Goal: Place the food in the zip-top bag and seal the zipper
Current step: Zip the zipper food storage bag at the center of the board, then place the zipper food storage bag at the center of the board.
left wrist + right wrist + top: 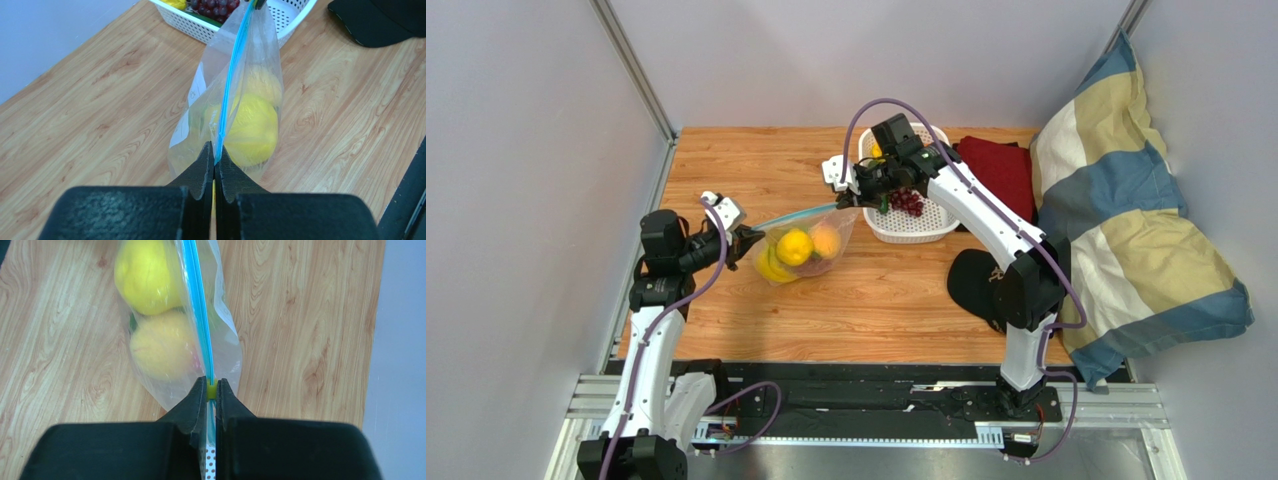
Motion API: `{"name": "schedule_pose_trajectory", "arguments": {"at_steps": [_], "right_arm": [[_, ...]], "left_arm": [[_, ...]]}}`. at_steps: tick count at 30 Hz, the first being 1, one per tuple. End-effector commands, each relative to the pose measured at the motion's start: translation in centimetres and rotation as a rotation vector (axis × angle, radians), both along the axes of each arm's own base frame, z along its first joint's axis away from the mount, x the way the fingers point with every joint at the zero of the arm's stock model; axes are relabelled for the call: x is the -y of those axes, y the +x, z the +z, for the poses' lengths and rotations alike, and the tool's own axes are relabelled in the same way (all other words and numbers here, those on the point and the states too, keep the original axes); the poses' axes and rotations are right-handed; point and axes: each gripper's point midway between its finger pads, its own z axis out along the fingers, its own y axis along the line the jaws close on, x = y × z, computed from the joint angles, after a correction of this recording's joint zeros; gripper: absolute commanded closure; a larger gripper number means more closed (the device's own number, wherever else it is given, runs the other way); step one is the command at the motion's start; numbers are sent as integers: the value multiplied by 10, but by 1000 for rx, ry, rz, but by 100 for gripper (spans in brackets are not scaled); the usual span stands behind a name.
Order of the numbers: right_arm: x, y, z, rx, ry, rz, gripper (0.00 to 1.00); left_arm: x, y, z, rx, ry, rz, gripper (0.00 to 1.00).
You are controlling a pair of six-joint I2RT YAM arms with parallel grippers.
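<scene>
Tension is running along the zipper [231, 85] as I am pinching both its ends: the left gripper [215, 155] is pressed together on the left end, the right gripper [212, 387] on the far right end, beside the basket [926, 228]. The zip-top bag [811, 248] is sagging between them over the table [756, 160], with a yellow fruit [145, 275] and an orange fruit [162, 347] weighing down its belly. As I am judging it, the load is dragging on thin plastic, so either end could slip free and spill the fruit. I cannot tell whether the strip's middle is pressed shut, and a gap would leave it unsealed. Grapes [908, 200] are lying in the basket, so sealing now would be leaving food out.
</scene>
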Motion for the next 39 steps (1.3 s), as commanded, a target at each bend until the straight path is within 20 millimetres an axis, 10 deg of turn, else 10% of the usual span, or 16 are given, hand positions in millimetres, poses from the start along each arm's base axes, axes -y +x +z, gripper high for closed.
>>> {"name": "schedule_pose_trajectory", "arguments": {"at_steps": [1, 16, 24, 29, 39], "right_arm": [[52, 38, 6, 95, -107, -150, 100], [93, 61, -4, 96, -162, -236, 100], [83, 56, 15, 71, -104, -230, 100], [76, 14, 35, -13, -64, -202, 100], [93, -137, 30, -201, -112, -159, 100]], "left_arm": [[-12, 11, 34, 98, 7, 37, 100], [-35, 34, 35, 54, -19, 98, 100], [-37, 46, 39, 31, -23, 80, 100], [-13, 16, 45, -1, -13, -102, 100], [21, -61, 21, -96, 50, -325, 100]]}}
